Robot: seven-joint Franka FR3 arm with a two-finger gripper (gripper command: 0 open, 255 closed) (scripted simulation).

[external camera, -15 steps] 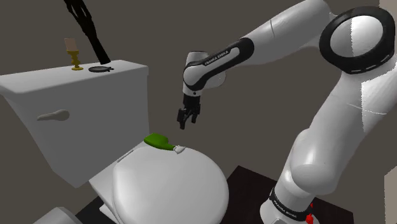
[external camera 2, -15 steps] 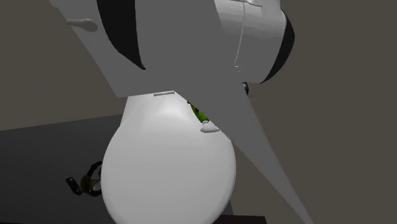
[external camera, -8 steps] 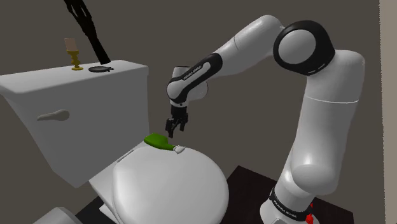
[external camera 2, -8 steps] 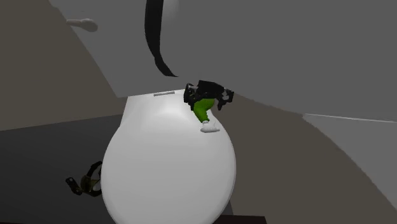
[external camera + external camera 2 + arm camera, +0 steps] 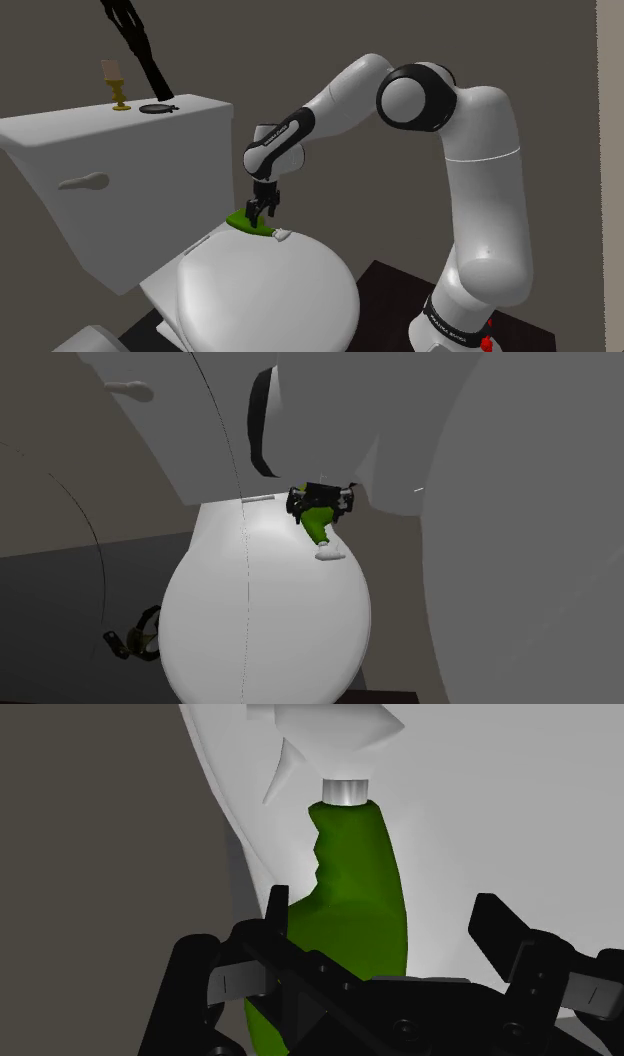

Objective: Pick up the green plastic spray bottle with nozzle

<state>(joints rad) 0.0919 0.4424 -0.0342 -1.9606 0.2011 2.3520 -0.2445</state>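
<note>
Big change here: the fingers (image 5: 496, 926) had come right down onto the spray bottle (image 5: 356, 889). On the wrist camera they stood wide apart, one on each side of the green body, with the bottle sitting in the gap. One finger looked just beside the green and the other had clear space, so I'd say nothing was gripped yet. My read is the approach was basically done and the squeeze was next. They'd be closing on the fat lower part of the body. That seems a decent spot, though a smooth round bottle lying on its side might roll or slip out.

The bottle lay flat near the back of the closed toilet lid (image 5: 262, 292), just in front of the tank (image 5: 130, 160). Its white nozzle (image 5: 282, 236) pointed roughly toward the front of the lid.

Half a second earlier, in the shoulder view, the fingers hung just above the bottle and most of the green showed. Now they covered its middle. The arm's elbow (image 5: 420, 100) had also swung lower and toward the shoulder view's left. The bottle hadn't budged. Further back, the gold candlestick (image 5: 120, 92) on the tank top sat right where it was.
</note>
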